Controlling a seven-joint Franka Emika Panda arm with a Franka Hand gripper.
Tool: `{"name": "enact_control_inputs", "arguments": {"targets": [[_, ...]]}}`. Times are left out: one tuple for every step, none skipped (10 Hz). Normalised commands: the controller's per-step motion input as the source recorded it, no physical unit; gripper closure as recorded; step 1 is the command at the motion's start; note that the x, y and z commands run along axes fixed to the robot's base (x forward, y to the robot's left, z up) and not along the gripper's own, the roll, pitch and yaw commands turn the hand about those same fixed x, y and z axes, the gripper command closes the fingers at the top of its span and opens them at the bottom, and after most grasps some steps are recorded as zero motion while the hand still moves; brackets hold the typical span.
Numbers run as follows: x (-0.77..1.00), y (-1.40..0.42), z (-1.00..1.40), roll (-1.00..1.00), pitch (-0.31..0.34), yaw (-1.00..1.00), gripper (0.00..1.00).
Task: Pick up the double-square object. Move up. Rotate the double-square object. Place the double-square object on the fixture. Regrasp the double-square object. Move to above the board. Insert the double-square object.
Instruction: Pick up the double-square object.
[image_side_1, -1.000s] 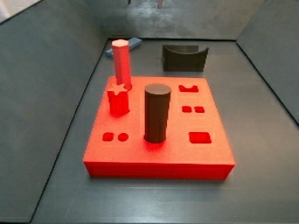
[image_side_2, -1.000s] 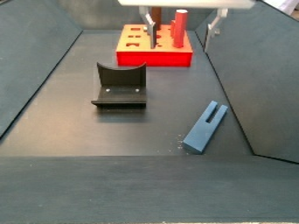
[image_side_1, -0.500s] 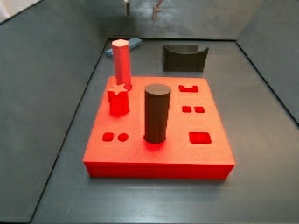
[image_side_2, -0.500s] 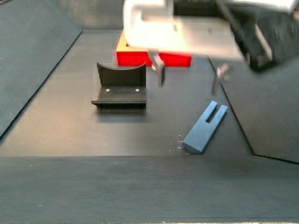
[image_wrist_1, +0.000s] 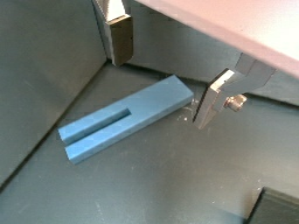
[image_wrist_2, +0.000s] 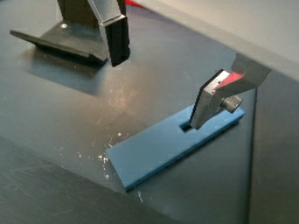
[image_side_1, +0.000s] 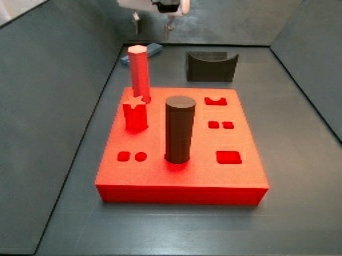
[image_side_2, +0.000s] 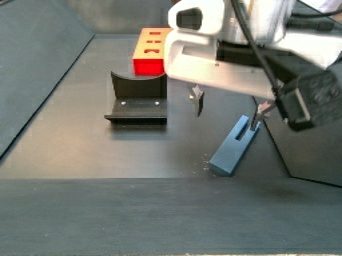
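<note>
The double-square object (image_side_2: 234, 145) is a blue-grey bar with a groove along its top, lying flat on the dark floor by the side wall. It also fills the middle of both wrist views (image_wrist_1: 122, 118) (image_wrist_2: 176, 144). My gripper (image_side_2: 230, 110) hangs low over one end of the bar, open and holding nothing. In a wrist view, the gripper (image_wrist_1: 162, 91) has the bar's end below its fingers. In a wrist view, one finger (image_wrist_2: 211, 101) stands in front of the grooved end and the other hangs over bare floor. The fixture (image_side_2: 136, 98) and the red board (image_side_2: 150, 52) lie farther off.
On the board (image_side_1: 181, 140) stand a tall red peg (image_side_1: 139, 70) and a thick dark cylinder (image_side_1: 179, 128). The fixture (image_side_1: 210, 66) sits behind the board. A sloping wall runs right beside the bar (image_wrist_1: 47, 70). The fixture's edge shows in a wrist view (image_wrist_2: 65, 44).
The gripper came a little way over to the bar and dropped down over its end. The bar, the fixture and the board have not moved.
</note>
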Motion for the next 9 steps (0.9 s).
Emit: {"name": "enact_control_inputs", "arguments": {"targets": [[0.03, 0.07, -0.79, -0.16, -0.1, -0.15, 0.0], [-0.17, 0.16, -0.74, -0.16, -0.15, -0.17, 0.0], [-0.14, 0.24, -0.68, -0.15, -0.187, -0.15, 0.0], [-0.21, 0.4, -0.57, -0.21, -0.203, -0.19, 0.0], [-0.16, 0.47, -0.35, -0.38, -0.224, -0.1, 0.0], [0.0, 0.45, -0.2, -0.46, -0.224, -0.05, 0.0], [0.16, 0.34, -0.12, -0.48, -0.204, -0.09, 0.0], [0.15, 0.29, -0.15, -0.46, -0.197, -0.13, 0.0], [0.05, 0.11, -0.39, -0.32, -0.194, -0.09, 0.0]]}}
